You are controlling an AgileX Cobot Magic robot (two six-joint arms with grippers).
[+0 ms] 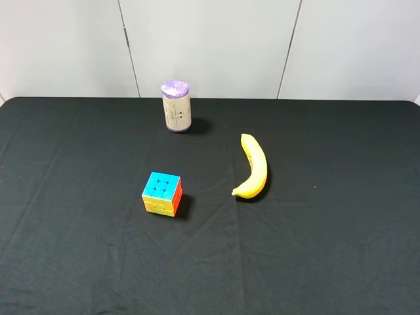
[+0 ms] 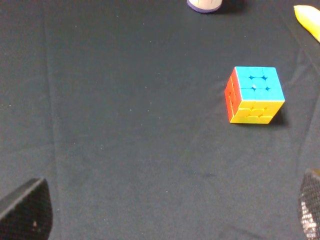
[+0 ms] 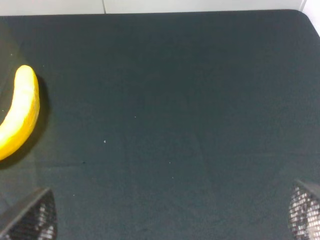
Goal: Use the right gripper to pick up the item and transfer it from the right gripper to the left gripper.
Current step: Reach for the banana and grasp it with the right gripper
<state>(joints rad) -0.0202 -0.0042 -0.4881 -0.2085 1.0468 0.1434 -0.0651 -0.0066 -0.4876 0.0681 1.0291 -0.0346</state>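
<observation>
Bright, even light in the high view, and the black cloth (image 1: 328, 262) soaks it up with no glare. Soft, short shadows fall right of the cube (image 1: 161, 193) and cylinder (image 1: 176, 106). Both wrist views are dimmer and grainy, the cloth reading grey. The fingertips (image 2: 25, 212) are blurred. The banana (image 3: 20, 117) is nearly washed out, with a dark shadow beside it.

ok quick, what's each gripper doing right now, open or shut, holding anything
left gripper: open, holding nothing
right gripper: open, holding nothing
</observation>
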